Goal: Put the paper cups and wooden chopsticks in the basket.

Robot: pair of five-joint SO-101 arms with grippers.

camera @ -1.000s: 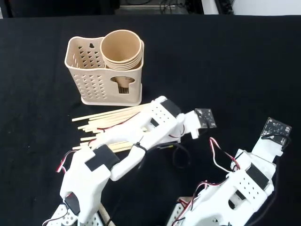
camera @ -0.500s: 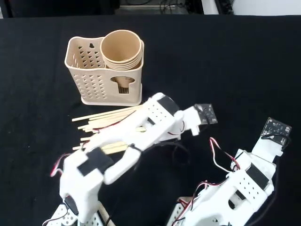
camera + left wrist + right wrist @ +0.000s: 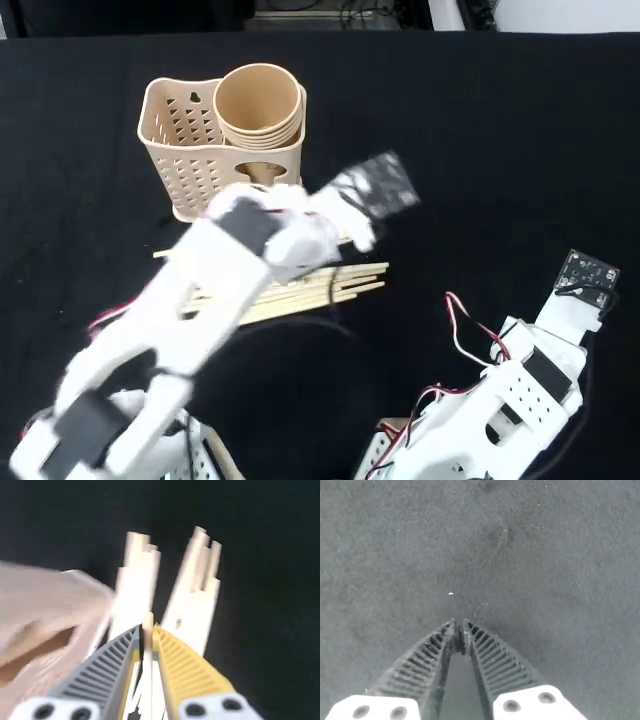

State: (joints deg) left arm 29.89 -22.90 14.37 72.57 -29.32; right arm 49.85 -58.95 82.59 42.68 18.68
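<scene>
A beige perforated basket stands at the back left, with stacked paper cups in its right compartment. In front of it, wooden chopsticks lie in a loose pile on the black cloth. My left arm is raised over the pile, just in front of the basket. My left gripper is shut on a single chopstick, above two chopstick bundles and beside the basket wall. My right gripper is shut on nothing, low over bare cloth.
The right arm rests at the front right of the table. Black cloth covers the table, with open room at the right and behind the basket.
My left arm has lifted and swung left toward the basket, uncovering the right end of the chopstick pile. The right arm has kept still.
</scene>
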